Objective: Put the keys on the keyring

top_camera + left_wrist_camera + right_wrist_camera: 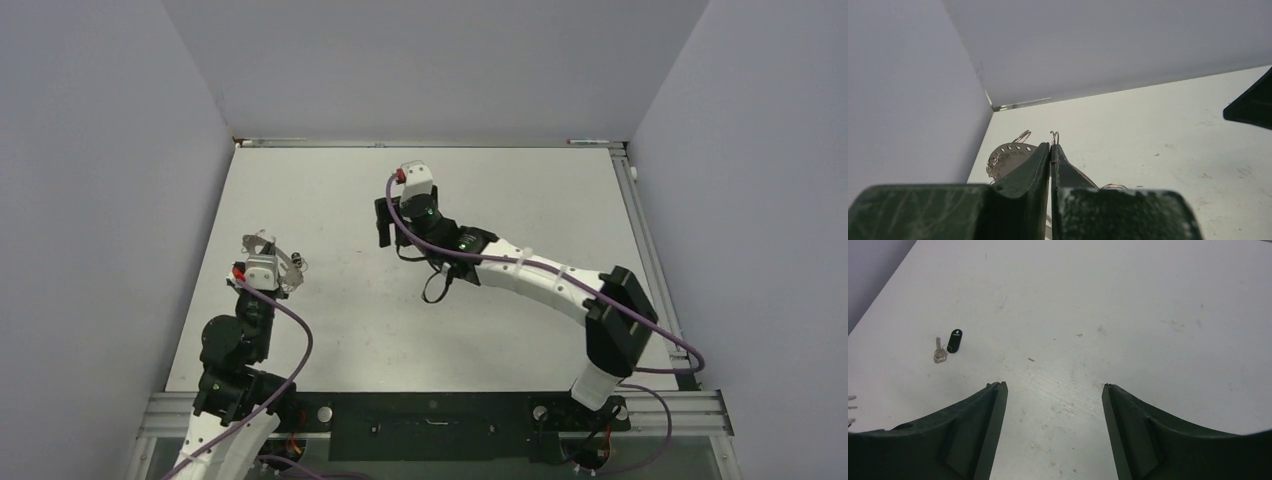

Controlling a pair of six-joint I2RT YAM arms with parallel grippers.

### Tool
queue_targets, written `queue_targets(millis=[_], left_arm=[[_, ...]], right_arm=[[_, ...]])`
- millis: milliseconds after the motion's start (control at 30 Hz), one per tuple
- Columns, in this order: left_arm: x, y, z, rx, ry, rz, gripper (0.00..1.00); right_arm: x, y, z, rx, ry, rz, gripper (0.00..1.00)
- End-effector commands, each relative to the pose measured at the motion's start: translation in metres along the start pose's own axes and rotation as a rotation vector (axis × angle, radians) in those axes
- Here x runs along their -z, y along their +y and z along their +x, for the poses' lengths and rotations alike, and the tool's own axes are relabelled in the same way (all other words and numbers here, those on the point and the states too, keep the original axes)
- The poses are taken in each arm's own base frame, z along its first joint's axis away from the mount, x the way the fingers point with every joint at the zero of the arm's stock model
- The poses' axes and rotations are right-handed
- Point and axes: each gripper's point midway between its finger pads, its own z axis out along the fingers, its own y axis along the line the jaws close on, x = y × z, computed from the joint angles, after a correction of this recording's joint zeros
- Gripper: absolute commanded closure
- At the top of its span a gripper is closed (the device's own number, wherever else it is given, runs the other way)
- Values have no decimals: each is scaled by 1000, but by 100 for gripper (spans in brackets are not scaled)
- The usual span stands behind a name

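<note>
Plainly, the keys are tiny: a black oval tag and short silvery key, flat on the counter, ahead and left of our right tool, whose jaws gape wide on nothing. Our left tool is clamped tight on the keyring, a thin grey disc with wire loops, near the counter's left edge.
</note>
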Motion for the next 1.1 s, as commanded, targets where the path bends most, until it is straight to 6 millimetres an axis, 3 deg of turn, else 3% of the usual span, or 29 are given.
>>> queue_targets(millis=[0,133,167,200,467,600,767,1067], left_arm=[[12,47,-36,56,-85,-219,100],[26,70,-41,74,-115,-334,100],[30,76,-43,81,-126,-367,100],[33,81,-45,86,-135,-390,100],[53,102,-53,140,-174,-506,100],[58,105,-54,155,-188,-520,100],[59,105,-54,158,-186,-519,100],[59,105,-52,156,-180,-525,100]], right_arm=[[-37,34,14,-142,117,29,29],[-84,61,27,-192,180,149,28],[-101,68,46,-188,213,169,28],[-110,80,49,-201,220,154,28],[-167,173,91,-204,190,-193,30],[-173,214,100,-129,137,-366,38],[-177,235,90,-122,46,-442,43],[-184,274,104,-101,-1,-622,46]])
